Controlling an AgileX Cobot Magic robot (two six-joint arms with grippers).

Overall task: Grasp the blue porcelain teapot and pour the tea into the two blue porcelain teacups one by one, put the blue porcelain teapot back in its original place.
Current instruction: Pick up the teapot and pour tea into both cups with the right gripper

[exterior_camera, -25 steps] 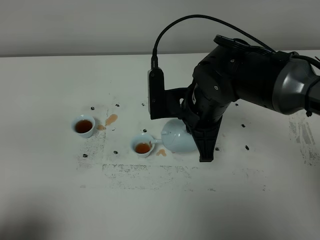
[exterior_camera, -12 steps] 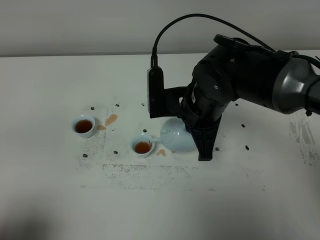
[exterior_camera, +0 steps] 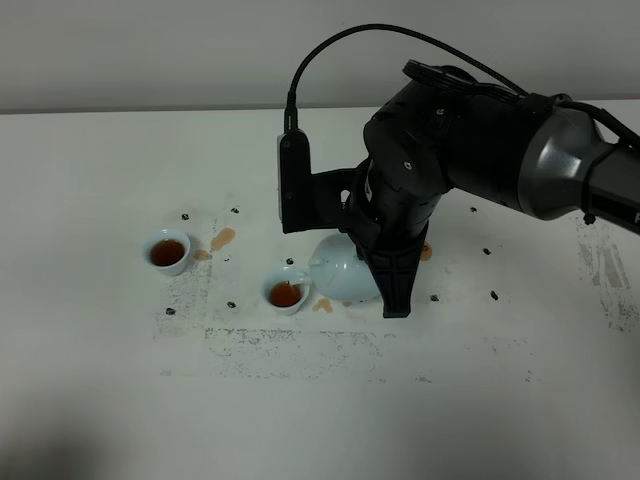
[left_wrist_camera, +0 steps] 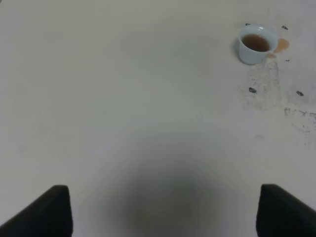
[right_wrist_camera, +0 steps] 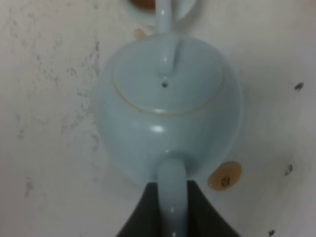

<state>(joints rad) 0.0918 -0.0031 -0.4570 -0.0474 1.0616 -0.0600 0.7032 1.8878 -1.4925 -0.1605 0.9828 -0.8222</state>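
The blue porcelain teapot (exterior_camera: pixel 338 272) is held above the table by its loop handle in my right gripper (exterior_camera: pixel 378 268), which is shut on it. Its spout points left toward the near teacup (exterior_camera: pixel 286 293), which holds brown tea. The second teacup (exterior_camera: pixel 168 250), also holding tea, stands further left. In the right wrist view the teapot (right_wrist_camera: pixel 168 103) fills the frame, the gripper (right_wrist_camera: pixel 172 210) clasps the handle, and the spout partly covers the near cup (right_wrist_camera: pixel 186 7). My left gripper (left_wrist_camera: pixel 165 212) is open and empty over bare table, far from the left cup (left_wrist_camera: pixel 255 43).
Tea spills mark the white table beside the left cup (exterior_camera: pixel 222 238), by the near cup (exterior_camera: pixel 322 305) and under the right arm (exterior_camera: pixel 425 252). Small dark specks and scuffs are scattered around. The bulky right arm (exterior_camera: pixel 470 150) hangs over the table's middle right.
My right arm has shifted left with the teapot. The teapot's spout has moved further over the near cup's rim. The cups have not moved.
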